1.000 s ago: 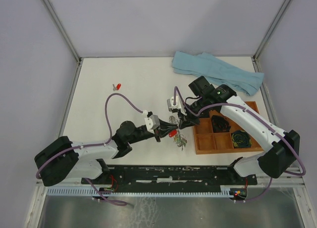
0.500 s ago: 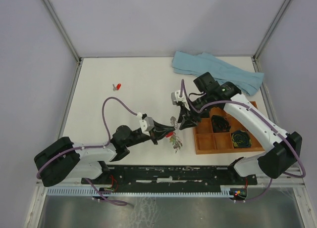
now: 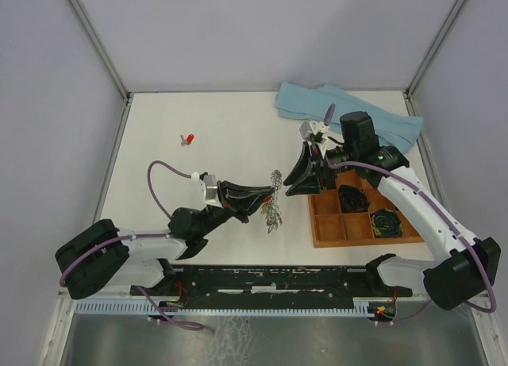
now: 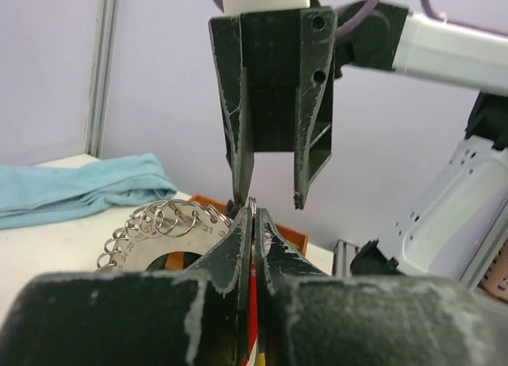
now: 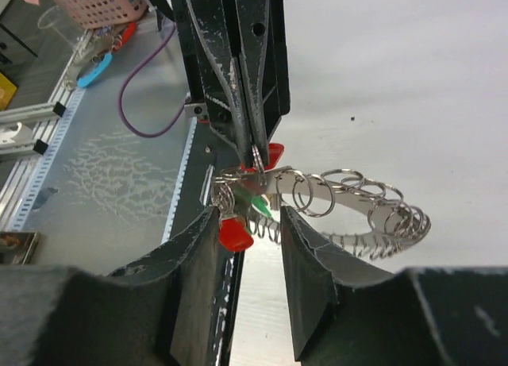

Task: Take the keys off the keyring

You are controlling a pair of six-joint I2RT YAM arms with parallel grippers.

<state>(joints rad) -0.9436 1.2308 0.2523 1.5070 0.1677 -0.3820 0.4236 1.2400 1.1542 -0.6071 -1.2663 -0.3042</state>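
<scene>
The silvery keyring (image 5: 361, 201), fringed with small loops, hangs in the air from my left gripper (image 3: 267, 194). That gripper is shut on one small loop at the ring's rim (image 4: 252, 202), with a red key (image 4: 254, 290) showing between its jaws. More keys dangle under the ring: a red one (image 5: 235, 233) and a green one (image 5: 259, 204). They form a cluster (image 3: 273, 215) in the top view. My right gripper (image 5: 248, 223) is open just short of the ring, and the red key hangs between its fingertips, held by neither. One loose red key (image 3: 189, 139) lies on the table at far left.
A wooden compartment tray (image 3: 325, 223) holding dark coiled bundles (image 3: 386, 223) sits under the right arm. A light blue cloth (image 3: 349, 116) lies at the back right. The arms' base rail (image 3: 278, 280) runs along the near edge.
My right gripper has opened and risen, staying just beside the ring. My left gripper has stayed shut and moved left and up with the keyring.
</scene>
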